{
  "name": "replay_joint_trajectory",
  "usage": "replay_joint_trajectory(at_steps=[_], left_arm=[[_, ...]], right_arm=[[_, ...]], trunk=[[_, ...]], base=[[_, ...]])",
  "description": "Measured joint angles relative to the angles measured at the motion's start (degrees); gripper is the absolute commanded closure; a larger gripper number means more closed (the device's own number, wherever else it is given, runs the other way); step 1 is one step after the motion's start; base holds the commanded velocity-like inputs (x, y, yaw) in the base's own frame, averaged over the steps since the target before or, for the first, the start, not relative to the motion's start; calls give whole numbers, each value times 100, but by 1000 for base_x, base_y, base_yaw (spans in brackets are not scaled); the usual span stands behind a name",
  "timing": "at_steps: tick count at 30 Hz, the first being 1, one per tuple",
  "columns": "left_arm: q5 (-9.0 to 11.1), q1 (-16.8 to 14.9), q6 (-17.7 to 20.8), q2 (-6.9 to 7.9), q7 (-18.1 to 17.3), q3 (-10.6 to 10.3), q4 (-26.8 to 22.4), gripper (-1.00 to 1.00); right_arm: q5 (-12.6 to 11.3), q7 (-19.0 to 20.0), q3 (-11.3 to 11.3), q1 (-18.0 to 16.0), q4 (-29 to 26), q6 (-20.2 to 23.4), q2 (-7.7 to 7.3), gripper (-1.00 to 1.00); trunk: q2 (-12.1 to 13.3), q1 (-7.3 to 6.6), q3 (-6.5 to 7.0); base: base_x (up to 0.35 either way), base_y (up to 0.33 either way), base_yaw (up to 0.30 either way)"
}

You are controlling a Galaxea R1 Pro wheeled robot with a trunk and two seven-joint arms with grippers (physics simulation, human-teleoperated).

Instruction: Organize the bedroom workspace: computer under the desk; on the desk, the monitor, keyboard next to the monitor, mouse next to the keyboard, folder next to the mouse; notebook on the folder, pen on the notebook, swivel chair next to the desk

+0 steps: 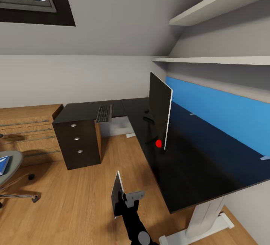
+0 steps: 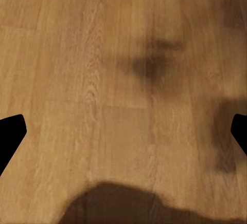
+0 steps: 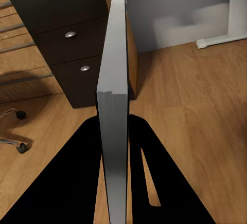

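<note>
desk (image 1: 195, 170): black l-shaped top, ahead and to the right of the right gripper (image 1: 125, 200), above its height.
swivel chair (image 1: 11, 162): well off to the gripper's left, apart from the desk.
monitor (image 1: 159, 110): upright on the desk, ahead-right of the gripper.
keyboard (image 1: 104, 113): on the desk's far wing, straight ahead, well apart from the monitor.
folder (image 1: 3, 164): blue, on the chair seat.
notebook (image 1: 117, 192): likely the thin grey slab, on edge, pinched by the right gripper over the floor.
left gripper (image 2: 123, 131): fingertips spread wide, nothing between them, floor beyond.
mouse (image 1: 158, 143): black, by the monitor's far end.
step: carry the slab up over the desk edge, tip it flat before release; the folder belongs beneath it first.
</note>
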Motion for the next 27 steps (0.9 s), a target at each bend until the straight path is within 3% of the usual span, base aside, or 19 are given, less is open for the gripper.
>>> replay_joint_trajectory(at_steps=[5, 13, 18, 27], left_arm=[[1, 0, 0, 0, 0, 0, 0, -100], [3, 0, -3, 0, 7, 5, -1, -100], [3, 1, -5, 0, 8, 14, -2, -100], [4, 1, 1, 0, 10, 20, 4, -100]], right_arm=[[8, 0, -9, 0, 6, -144, 0, 100], [-8, 5, 78, 1, 365, -827, 0, 100], [-9, 12, 89, 1, 464, -1064, 0, 100], [-12, 14, 93, 1, 483, -1110, 0, 100]], trunk=[[0, 0, 0], [0, 0, 0], [0, 0, 0], [0, 0, 0]], base=[[0, 0, 0], [0, 44, 242], [0, 246, 271], [0, 295, 273]])
